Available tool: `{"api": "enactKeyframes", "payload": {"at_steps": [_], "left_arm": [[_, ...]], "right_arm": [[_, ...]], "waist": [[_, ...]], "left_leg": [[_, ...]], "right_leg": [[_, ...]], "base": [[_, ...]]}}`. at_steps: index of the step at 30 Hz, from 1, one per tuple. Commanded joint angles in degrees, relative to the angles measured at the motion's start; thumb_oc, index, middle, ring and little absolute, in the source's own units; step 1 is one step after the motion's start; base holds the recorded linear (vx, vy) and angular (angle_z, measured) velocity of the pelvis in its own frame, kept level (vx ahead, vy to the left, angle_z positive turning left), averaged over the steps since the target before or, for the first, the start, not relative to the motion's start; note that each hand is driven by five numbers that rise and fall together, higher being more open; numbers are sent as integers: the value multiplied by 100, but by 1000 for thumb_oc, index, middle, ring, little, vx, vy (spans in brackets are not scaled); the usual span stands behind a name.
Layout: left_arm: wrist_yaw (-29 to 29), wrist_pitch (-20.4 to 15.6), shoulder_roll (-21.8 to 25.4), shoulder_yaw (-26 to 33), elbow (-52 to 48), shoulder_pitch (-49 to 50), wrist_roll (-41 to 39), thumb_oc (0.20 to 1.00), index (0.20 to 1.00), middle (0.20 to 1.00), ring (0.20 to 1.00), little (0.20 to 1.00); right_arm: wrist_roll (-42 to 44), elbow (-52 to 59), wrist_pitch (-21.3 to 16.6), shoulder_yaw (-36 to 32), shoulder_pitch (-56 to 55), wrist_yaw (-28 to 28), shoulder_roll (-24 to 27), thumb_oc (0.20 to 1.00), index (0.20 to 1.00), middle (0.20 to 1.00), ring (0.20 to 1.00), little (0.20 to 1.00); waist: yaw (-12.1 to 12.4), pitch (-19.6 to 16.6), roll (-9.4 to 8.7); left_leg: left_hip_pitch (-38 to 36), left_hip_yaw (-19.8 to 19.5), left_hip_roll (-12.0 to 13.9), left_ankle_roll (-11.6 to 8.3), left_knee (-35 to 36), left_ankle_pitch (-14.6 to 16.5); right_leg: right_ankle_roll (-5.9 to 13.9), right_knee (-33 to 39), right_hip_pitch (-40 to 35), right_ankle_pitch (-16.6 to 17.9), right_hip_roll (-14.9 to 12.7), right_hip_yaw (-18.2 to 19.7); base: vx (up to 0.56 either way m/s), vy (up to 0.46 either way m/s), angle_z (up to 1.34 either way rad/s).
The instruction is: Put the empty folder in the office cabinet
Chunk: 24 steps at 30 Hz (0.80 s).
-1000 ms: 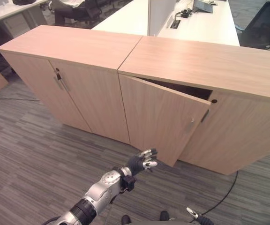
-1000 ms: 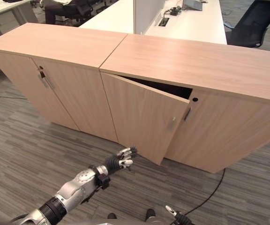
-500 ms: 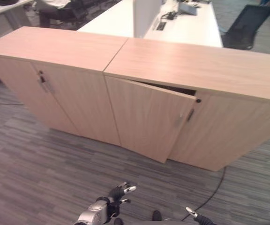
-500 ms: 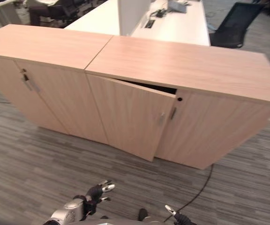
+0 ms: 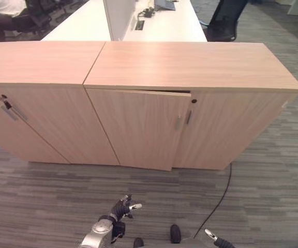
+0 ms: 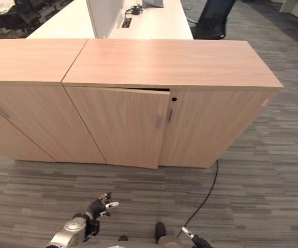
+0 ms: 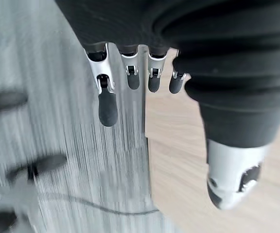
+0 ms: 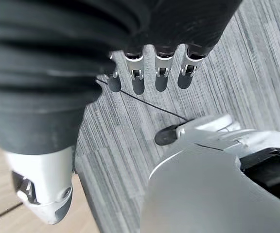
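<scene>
Lowered from near the light wooden office cabinet's ajar left door, the left hand hangs empty with relaxed fingers, like the right hand.

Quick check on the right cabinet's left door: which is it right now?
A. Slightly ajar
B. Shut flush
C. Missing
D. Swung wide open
A: the door stands a little off the cabinet, leaving a thin dark gap under the top by its handle edge.
</scene>
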State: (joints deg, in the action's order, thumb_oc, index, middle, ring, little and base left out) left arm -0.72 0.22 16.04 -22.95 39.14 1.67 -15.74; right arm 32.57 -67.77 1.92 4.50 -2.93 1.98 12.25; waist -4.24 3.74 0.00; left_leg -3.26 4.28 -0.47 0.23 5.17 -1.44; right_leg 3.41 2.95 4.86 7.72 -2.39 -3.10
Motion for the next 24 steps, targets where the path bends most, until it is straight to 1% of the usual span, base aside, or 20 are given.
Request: {"api": "enactKeyframes", "payload": {"at_steps": [1,3,4,5,6,7,8,9,11,12,13,15,16,17,18,19,22,23,24], "left_arm": [[92,-258,30,30,-284,49,646,1000,1000,1000,1000,1000],[73,-212,39,116,-259,104,614,1000,1000,1000,1000,1000],[72,-211,39,116,-260,104,614,1000,1000,1000,1000,1000],[47,-178,31,220,-157,111,476,1000,1000,1000,1000,1000],[-5,-161,18,209,-81,100,375,1000,1000,1000,1000,1000],[-6,-164,16,206,-76,97,373,1000,1000,1000,1000,1000],[-157,-139,-11,209,125,99,77,1000,1000,1000,1000,1000],[-175,-155,-2,289,155,143,-125,1000,1000,1000,1000,1000],[-227,-146,-77,537,544,188,-487,1000,1000,1000,1000,1000],[-264,-145,-137,629,909,167,-504,1000,1000,1000,1000,1000],[-269,-155,-180,685,1260,136,-447,1000,1000,1000,1000,1000],[-225,-202,-216,814,1926,57,-251,1000,1000,1000,1000,1000],[-210,-222,-222,857,2133,27,-170,1000,1000,1000,1000,1000],[-210,-222,-222,857,2134,27,-170,1000,1000,1000,1000,1000],[-194,-270,-209,905,2373,-1,18,1000,1000,1000,1000,1000],[-123,-333,-168,957,2570,-26,144,1000,1000,1000,1000,1000],[-85,-371,-166,1086,2737,-25,130,1000,1000,1000,1000,1000],[-37,-386,-174,1200,2753,3,6,1000,1000,1000,1000,1000],[3,-396,-192,1289,2764,20,-84,1000,1000,1000,1000,1000]], "right_arm": [[83,20,-104,38,346,-172,-121,1000,1000,1000,1000,1000],[47,-61,-86,7,361,-190,-174,1000,1000,1000,1000,1000],[47,-64,-87,7,363,-189,-175,1000,1000,1000,1000,1000],[90,-175,-55,-122,381,-178,-169,1000,1000,1000,1000,1000],[113,-206,-44,-160,398,-158,-167,1000,1000,1000,1000,1000],[113,-208,-44,-162,398,-157,-164,1000,1000,1000,1000,1000],[123,-238,-24,-228,409,-112,-155,1000,1000,1000,1000,1000],[114,-256,-32,-273,400,-105,-142,1000,1000,1000,1000,1000],[143,-316,-49,-400,367,-51,-89,1000,1000,1000,1000,1000],[182,-374,-54,-450,359,-26,-91,1000,1000,1000,1000,1000],[217,-439,-74,-469,363,-25,-90,1000,1000,1000,1000,1000],[362,-550,-102,-498,345,18,-53,1000,1000,1000,1000,1000],[416,-577,-116,-507,338,41,-31,1000,1000,1000,1000,1000],[416,-577,-116,-508,338,41,-31,1000,1000,1000,1000,1000],[466,-602,-128,-525,351,79,14,1000,1000,1000,1000,1000],[584,-635,-174,-550,359,100,71,1000,1000,1000,1000,1000],[636,-717,-228,-536,327,129,124,1000,1000,1000,1000,1000],[655,-798,-233,-519,311,143,150,1000,1000,1000,1000,1000],[673,-835,-242,-513,308,144,154,1000,1000,1000,1000,1000]], "waist": [[103,109,-28],[138,106,-12],[139,109,-13],[175,116,16],[176,112,29],[182,134,35],[155,132,38],[154,113,17],[183,75,-49],[200,48,-93],[213,17,-118],[215,-8,-158],[208,-16,-161],[208,-16,-161],[188,-33,-172],[153,-18,-166],[104,-39,-166],[96,-35,-159],[100,-41,-169]], "left_leg": [[324,330,-113,53,-17,474],[326,447,-24,50,-17,489],[323,448,-24,51,-17,491],[307,481,48,67,-17,505],[307,489,68,70,-17,508],[275,492,73,68,-17,525],[241,538,84,75,-17,552],[223,578,68,76,-17,566],[183,670,52,54,-17,581],[156,705,53,29,-17,587],[128,727,75,2,-17,584],[75,734,198,-94,-17,546],[55,735,243,-128,-17,533],[55,735,243,-128,-17,533],[53,727,322,-189,-17,494],[19,718,487,-302,-17,448],[25,731,761,-464,-17,328],[-23,739,941,-561,-17,277],[-64,738,1044,-598,-17,234]], "right_leg": [[525,-389,77,-573,-372,-1111],[556,-494,124,-561,-620,-1396],[557,-503,126,-566,-622,-1394],[557,-545,98,-533,-830,-1494],[573,-523,69,-491,-919,-1509],[578,-530,42,-505,-914,-1506],[619,-409,-19,-383,-1029,-1465],[650,-288,-60,-305,-1046,-1482],[708,1,-158,-167,-1062,-1640],[733,178,-253,-142,-1037,-1726],[735,205,-278,-181,-1007,-1746],[683,205,-314,-272,-887,-1681],[664,205,-327,-299,-847,-1669],[664,205,-327,-299,-847,-1669],[620,205,-322,-341,-790,-1647],[539,205,-369,-439,-653,-1601],[417,205,-379,-598,-452,-1576],[314,205,-419,-716,-278,-1514],[253,205,-446,-781,-174,-1462]], "base": [[-113,15,-80],[-53,-15,-85],[-14,-52,-66],[-2,-65,-40],[3,-65,-24],[16,-64,-15],[32,-66,-17],[39,-102,-13],[55,-128,-7],[74,-174,-17],[83,-212,-21],[83,-228,-9],[50,-139,-14],[44,-153,-20],[65,-266,-19],[77,-340,-7],[54,-319,0],[66,-346,-9],[88,-410,-7]]}}
